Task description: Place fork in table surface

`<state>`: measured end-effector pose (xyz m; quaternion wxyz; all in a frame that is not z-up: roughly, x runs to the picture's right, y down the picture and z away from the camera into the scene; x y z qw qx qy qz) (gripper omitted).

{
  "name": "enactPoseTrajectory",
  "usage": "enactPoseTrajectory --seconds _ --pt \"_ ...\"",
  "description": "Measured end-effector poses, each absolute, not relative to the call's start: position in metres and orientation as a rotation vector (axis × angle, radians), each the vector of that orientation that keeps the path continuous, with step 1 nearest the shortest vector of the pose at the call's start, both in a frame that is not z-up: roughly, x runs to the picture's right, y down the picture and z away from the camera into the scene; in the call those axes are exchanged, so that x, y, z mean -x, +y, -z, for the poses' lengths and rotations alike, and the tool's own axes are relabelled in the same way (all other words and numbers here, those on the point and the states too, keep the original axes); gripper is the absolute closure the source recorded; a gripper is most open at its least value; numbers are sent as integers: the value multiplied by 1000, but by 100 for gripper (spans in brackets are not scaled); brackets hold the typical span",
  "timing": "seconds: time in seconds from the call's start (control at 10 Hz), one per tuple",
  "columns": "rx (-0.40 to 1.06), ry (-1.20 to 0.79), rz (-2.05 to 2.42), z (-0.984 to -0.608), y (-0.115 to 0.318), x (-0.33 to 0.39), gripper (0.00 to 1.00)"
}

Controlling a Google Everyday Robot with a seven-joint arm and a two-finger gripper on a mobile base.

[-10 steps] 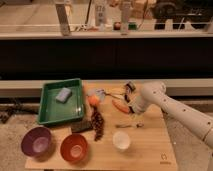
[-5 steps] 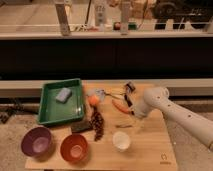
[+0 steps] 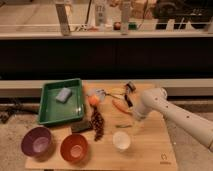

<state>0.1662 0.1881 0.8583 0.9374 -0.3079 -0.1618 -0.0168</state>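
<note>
The fork (image 3: 122, 126) is a slim grey piece lying flat on the light-wood table surface (image 3: 150, 145), just above the white cup (image 3: 121, 140). My white arm reaches in from the right. My gripper (image 3: 134, 119) points down at the table just right of the fork's end; whether it touches the fork is hidden by the wrist.
A green tray (image 3: 50, 112) with a blue sponge (image 3: 63, 94) stands at the left. A purple bowl (image 3: 37, 141) and an orange bowl (image 3: 75, 147) sit at the front left. A carrot (image 3: 119, 105), an orange ball (image 3: 93, 101), a dark red bunch (image 3: 97, 125), a black-handled utensil (image 3: 129, 94) and a silvery utensil (image 3: 106, 92) lie mid-table.
My arm has moved only a little, ending beside the fork. The fork lies where it lay before.
</note>
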Motion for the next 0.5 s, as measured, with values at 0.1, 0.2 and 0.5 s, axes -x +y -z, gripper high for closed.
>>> enactPoseTrajectory --seconds 0.1,0.2,0.5 --pt "634 -324 27 -859 190 -168 20" --pt "641 -320 20 -861 194 -168 20" --pt "655 -307 -3 -866 199 -171 30"
